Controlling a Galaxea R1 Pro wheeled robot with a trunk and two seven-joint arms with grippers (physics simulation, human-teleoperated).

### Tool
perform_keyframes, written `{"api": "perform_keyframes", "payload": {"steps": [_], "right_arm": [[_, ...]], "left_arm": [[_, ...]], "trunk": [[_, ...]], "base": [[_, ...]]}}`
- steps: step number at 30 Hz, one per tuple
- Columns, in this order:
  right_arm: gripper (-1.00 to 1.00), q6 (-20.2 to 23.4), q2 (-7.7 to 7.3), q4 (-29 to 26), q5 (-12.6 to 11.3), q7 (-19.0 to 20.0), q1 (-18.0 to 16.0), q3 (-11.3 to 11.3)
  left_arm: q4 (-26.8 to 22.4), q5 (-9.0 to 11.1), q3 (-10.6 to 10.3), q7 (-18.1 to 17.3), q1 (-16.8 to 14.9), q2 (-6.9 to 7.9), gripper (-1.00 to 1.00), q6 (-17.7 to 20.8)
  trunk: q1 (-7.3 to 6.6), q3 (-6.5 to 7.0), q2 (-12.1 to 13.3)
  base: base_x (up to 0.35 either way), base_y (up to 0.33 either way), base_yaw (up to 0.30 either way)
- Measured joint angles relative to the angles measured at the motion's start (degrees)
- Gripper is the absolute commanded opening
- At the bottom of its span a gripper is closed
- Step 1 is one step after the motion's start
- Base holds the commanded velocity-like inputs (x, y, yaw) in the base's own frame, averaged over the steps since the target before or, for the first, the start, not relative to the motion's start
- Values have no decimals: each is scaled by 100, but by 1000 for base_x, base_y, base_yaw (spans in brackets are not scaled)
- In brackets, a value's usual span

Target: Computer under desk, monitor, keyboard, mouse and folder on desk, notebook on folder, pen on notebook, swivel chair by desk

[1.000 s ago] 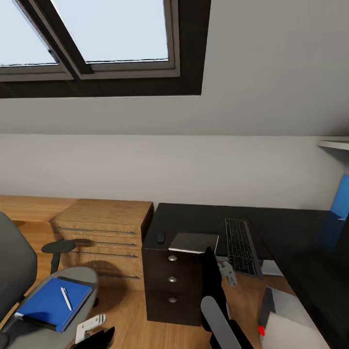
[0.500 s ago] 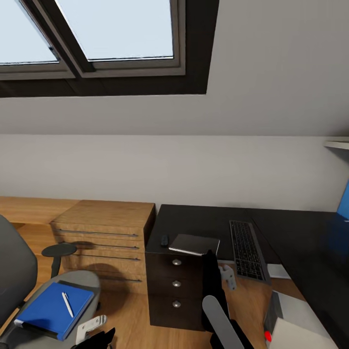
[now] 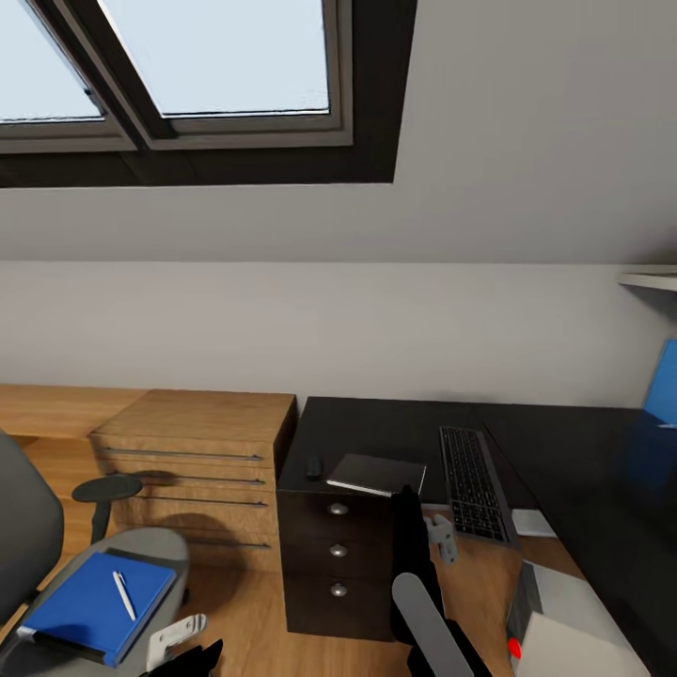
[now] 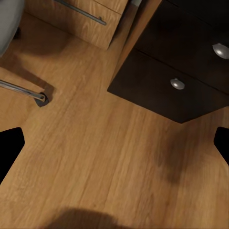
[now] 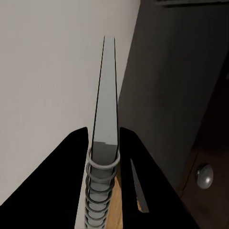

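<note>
Right gripper (image 5: 102, 143) fingers clamped on spiral notebook (image 3: 376, 473), held over the desk (image 3: 395, 428) surface corner, beside mouse (image 3: 313, 465) and keyboard (image 3: 470, 483). Left gripper (image 4: 114, 148) fingers spread open. Folder (image 3: 94, 602) with pen (image 3: 123, 594) on swivel chair (image 3: 56, 574).

Matt black desk (image 3: 395, 428), wood-grain dresser (image 3: 193, 442), glossy wooden floor (image 4: 95, 157)

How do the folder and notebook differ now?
The folder is bright blue and larger; the notebook is grey. The folder lies on the swivel chair with the pen on it; the notebook is at the desk, gripped by the right tool. Both are flat rectangles.
</note>
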Motion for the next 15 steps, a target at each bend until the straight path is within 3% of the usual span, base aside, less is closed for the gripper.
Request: {"api": "perform_keyframes", "payload": {"steps": [15], "right_arm": [[-100, 1, 0, 1, 0, 0, 0, -7]], "left_arm": [[9, 15, 14, 15, 0, 3, 100, 0]], "trunk": [[0, 0, 0]], "base": [[0, 0, -29]]}}
